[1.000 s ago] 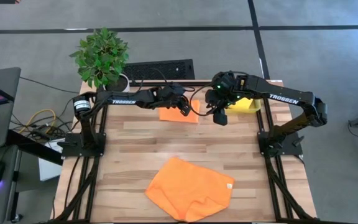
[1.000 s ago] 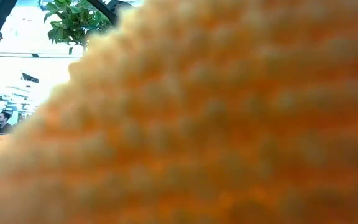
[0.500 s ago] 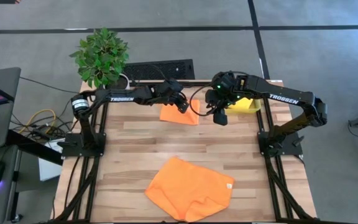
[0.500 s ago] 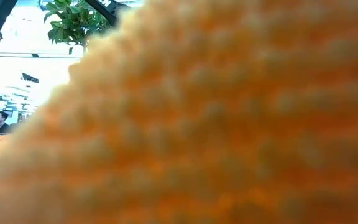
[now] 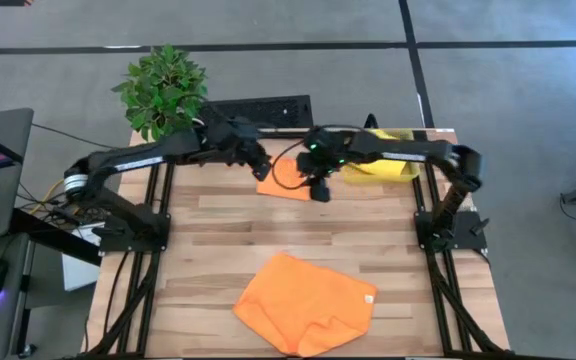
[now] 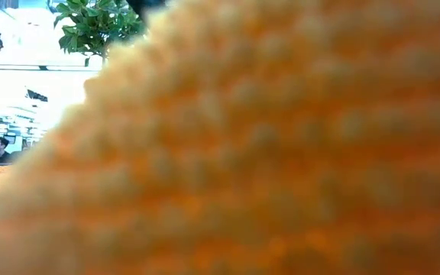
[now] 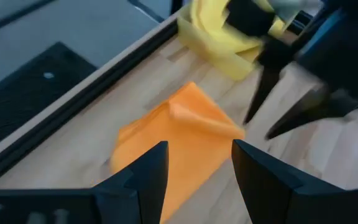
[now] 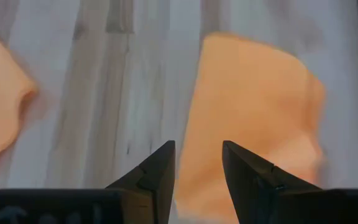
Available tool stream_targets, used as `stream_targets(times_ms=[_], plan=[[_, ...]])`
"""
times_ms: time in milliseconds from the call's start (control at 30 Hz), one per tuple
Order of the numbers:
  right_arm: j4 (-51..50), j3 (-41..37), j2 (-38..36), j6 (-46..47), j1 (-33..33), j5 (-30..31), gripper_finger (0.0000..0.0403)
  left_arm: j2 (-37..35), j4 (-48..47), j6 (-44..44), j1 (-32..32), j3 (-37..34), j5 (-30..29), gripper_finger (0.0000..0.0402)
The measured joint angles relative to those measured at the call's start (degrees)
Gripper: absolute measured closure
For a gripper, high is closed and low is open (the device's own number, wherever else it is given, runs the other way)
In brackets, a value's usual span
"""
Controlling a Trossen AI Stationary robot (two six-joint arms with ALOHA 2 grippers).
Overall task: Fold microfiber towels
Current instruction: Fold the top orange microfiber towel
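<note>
Towel (image 5: 286, 181) orange, seemingly folded, flat.

Folded orange towel (image 7: 179, 140) on wooden table (image 7: 303, 168), beyond parted left fingers (image 7: 148, 171).

the surface (image 5: 218, 235) is pale wood in planks, smooth and faintly shiny. the big orange towel (image 5: 306, 303) near the front is soft matt cloth, and close up in the low view its weave looks nubbly. the folded orange towel (image 7: 178, 140) is the same matt cloth. the left pincer (image 7: 194, 171) has dark, matt, plastic-looking fingers.
</note>
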Motion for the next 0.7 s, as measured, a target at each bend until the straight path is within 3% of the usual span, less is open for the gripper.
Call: stream_targets(times_ms=[300,500,700], plan=[[4.55,0.02,9.6,-0.93,-1.76,0.33,0.0248,-7.0,-7.32,-5.2,-4.25,0.0,-12.61,0.0232],[5.34,0.03,13.17,1.15,-2.7,3.32,0.0248,-6.49,-8.52,-6.22,-4.61,-0.02,-13.89,0.0232],[2.03,0.04,10.61,4.19,-4.43,8.77,0.0248,-6.41,-9.17,-8.2,-4.6,-1.22,-13.99,0.0232]])
